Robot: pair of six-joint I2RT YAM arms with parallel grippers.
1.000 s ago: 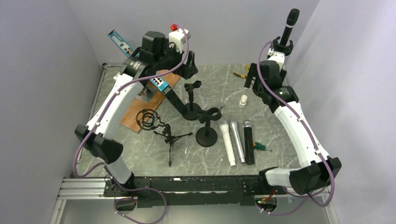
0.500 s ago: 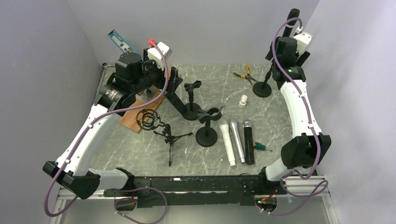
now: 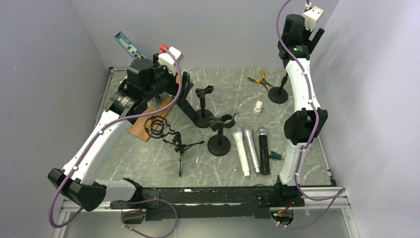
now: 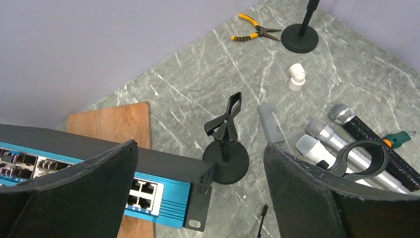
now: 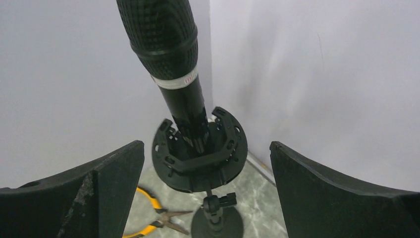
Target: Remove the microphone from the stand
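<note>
The black microphone (image 5: pixel 168 54) stands upright in a round black clip (image 5: pixel 200 151) on a stand with a disc base (image 5: pixel 218 224), in the far right corner. My right gripper (image 5: pixel 207 198) is open and empty. It hangs in front of the clip, one finger on each side, touching nothing. In the top view the raised right gripper (image 3: pixel 311 39) hides the microphone, and only the stand's base (image 3: pixel 278 95) shows. My left gripper (image 3: pixel 185 87) is open and empty at the back left, over a blue network switch (image 4: pixel 148 193) and near a small clip stand (image 4: pixel 228 158).
Three loose microphones (image 3: pixel 252 148) lie side by side mid-table, a green screwdriver (image 3: pixel 277 155) beside them. Yellow pliers (image 3: pixel 260 79) and a white fitting (image 3: pixel 258 107) lie near the stand. A ring-clip stand (image 3: pixel 219 144), a tripod shock mount (image 3: pixel 158 126) and a wooden board (image 3: pixel 148 116) sit left of centre.
My right arm has swung up from beside the stand until its open gripper is in front of the microphone. My left arm drew back to the left and has since barely moved.
</note>
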